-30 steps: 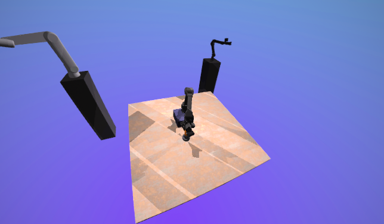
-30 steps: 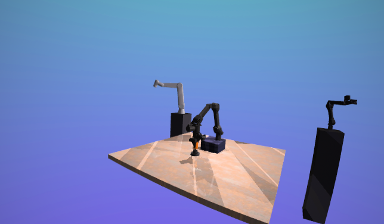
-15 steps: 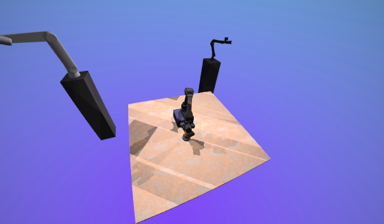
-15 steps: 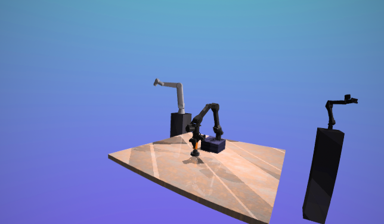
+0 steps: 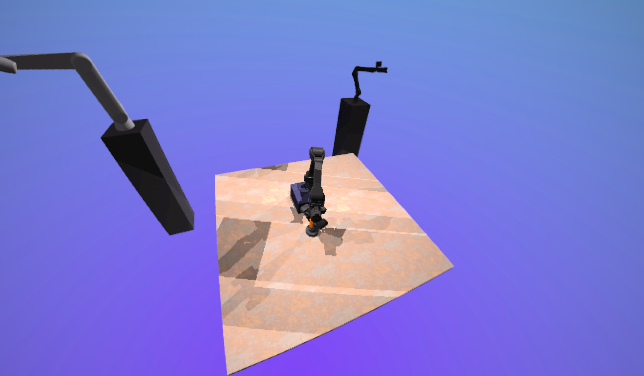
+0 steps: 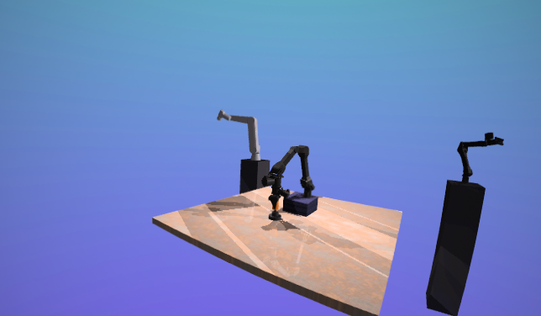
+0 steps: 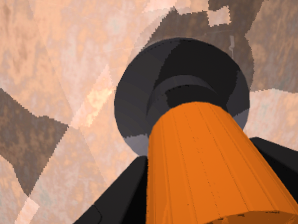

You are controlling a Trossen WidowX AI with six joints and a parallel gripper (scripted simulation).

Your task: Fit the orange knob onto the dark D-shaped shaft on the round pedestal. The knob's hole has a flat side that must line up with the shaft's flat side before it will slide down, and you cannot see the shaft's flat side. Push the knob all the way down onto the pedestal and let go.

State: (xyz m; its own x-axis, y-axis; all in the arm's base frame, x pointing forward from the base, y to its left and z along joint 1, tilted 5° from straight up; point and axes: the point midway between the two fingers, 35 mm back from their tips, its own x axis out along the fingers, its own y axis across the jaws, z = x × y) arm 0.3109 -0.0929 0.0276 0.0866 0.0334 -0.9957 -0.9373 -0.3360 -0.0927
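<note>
The wooden table top [image 6: 334, 269] is spreading out under the jaws on every side. The black arm [image 6: 293, 156] is folding over from its dark blue base block [image 6: 306, 207], which is sitting just behind the jaws. Directly below the jaws, the round pedestal [image 7: 136, 106] is standing on the table. The gripper [image 6: 275, 202] is clamping the orange knob [image 7: 206, 183] upright between its jaws, the knob's lower end reaching down over the pedestal's middle and hiding the dark shaft. Whether it is seated is too small to tell. If the flats are misaligned, pressing down is likely to jam the knob or make it slip within the jaws.
</note>
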